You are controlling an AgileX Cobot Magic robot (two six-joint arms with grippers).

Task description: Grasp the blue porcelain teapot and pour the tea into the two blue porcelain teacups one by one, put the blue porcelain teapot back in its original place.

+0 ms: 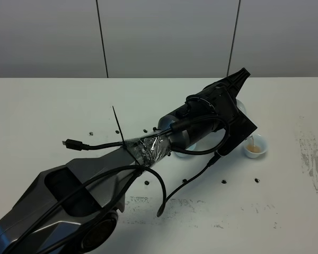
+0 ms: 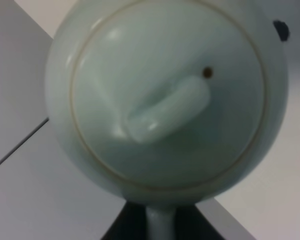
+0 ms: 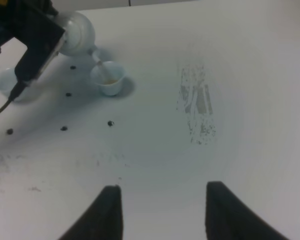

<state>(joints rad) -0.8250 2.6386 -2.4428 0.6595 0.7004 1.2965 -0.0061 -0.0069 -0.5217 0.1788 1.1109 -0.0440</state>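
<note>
The blue porcelain teapot (image 2: 165, 95) fills the left wrist view, lid and knob facing the camera. My left gripper (image 2: 160, 227) is shut on its loop handle. In the high view the left arm reaches across to the right, and only a pale edge of the teapot (image 1: 241, 107) shows past the left gripper (image 1: 234, 100). The pot is tilted, and a thin stream of tea falls into one teacup (image 1: 255, 145), which holds brownish tea. The other teacup (image 1: 181, 154) is mostly hidden under the arm. The right wrist view shows the teapot (image 3: 79, 31) and both cups (image 3: 109, 78) (image 3: 10, 82). My right gripper (image 3: 162, 210) is open and empty.
The white table (image 1: 53, 111) has a scuffed grey patch (image 1: 312, 153) at its right and small black dots (image 1: 257, 180) around the cups. Loose black cables (image 1: 164, 196) hang from the left arm. A grey panelled wall (image 1: 164, 37) stands behind.
</note>
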